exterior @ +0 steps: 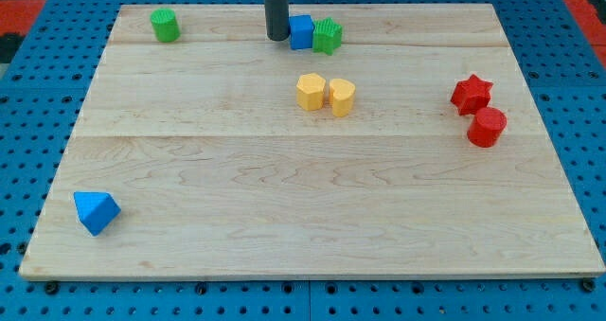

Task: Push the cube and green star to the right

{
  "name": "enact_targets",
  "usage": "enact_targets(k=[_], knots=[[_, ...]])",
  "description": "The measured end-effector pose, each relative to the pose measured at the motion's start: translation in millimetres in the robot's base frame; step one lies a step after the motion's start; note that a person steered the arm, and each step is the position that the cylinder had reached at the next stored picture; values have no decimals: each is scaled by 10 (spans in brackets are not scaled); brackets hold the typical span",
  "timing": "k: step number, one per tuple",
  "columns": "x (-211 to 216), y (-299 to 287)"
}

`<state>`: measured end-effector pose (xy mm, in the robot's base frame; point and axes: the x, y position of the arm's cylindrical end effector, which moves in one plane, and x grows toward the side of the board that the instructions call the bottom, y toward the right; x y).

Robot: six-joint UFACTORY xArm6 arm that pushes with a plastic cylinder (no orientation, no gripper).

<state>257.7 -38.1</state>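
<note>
My tip (276, 39) sits at the view's top of the surface (284, 198), touching the left face of the blue cube (301, 32), which abuts the green star (328, 36) on its right; no gripper fitted, state not applicable.

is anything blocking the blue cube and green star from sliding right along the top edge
Nothing visible. My tip sits against the blue cube on its left, the green star touches the cube's right, and the board beyond is bare.
</note>
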Motion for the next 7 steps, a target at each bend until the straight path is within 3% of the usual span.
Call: enact_targets(k=[3, 4, 6, 7], knots=[[21, -214], [303, -214], [1447, -215], [1530, -215]])
